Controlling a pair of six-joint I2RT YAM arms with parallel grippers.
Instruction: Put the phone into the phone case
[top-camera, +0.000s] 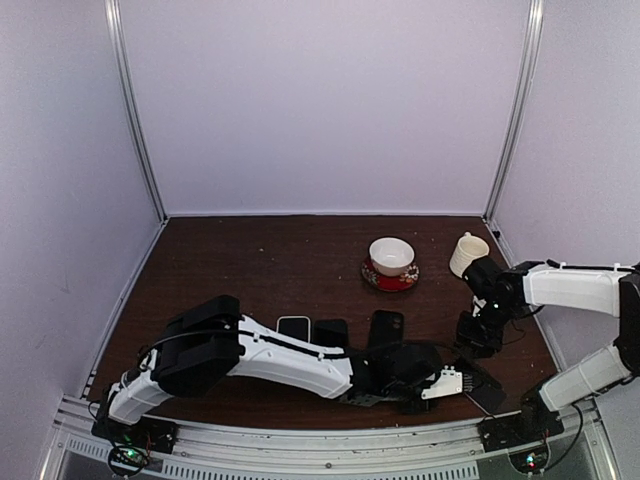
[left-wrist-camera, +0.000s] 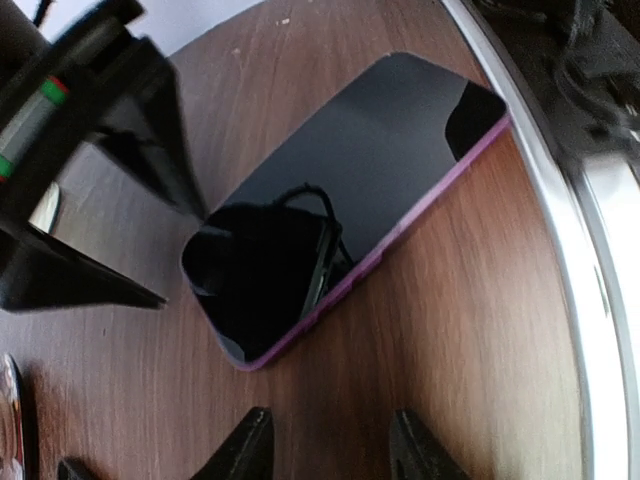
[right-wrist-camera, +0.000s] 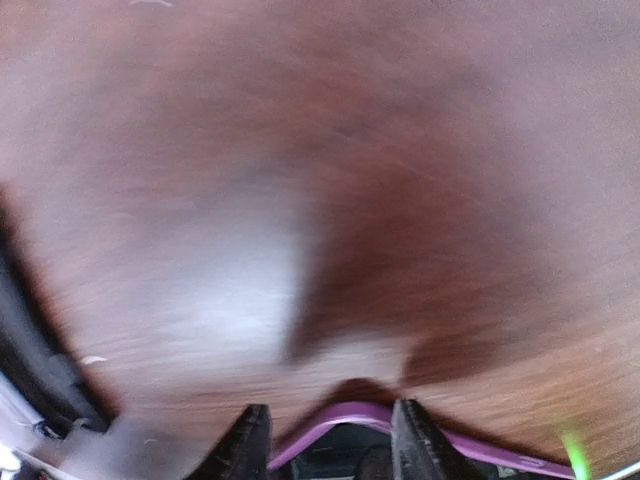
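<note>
A black-screened phone (left-wrist-camera: 340, 200) with a purple case rim (left-wrist-camera: 400, 235) around its edge lies flat on the brown table near the front rail. In the top view it is a dark slab (top-camera: 489, 388) at the front right. My left gripper (left-wrist-camera: 330, 452) is open and empty, hovering just short of the phone's near corner; it also shows in the top view (top-camera: 462, 381). My right gripper (right-wrist-camera: 330, 442) is open, with a corner of the purple rim (right-wrist-camera: 350, 415) showing between its fingertips. That view is blurred. In the top view the right gripper (top-camera: 478, 338) is just behind the phone.
A white bowl on a red saucer (top-camera: 391, 262) and a white cup (top-camera: 467, 253) stand at the back right. Three dark flat phones or cases (top-camera: 293, 327) (top-camera: 331, 332) (top-camera: 385, 328) lie mid-table behind my left arm. The metal front rail (left-wrist-camera: 585, 260) runs beside the phone.
</note>
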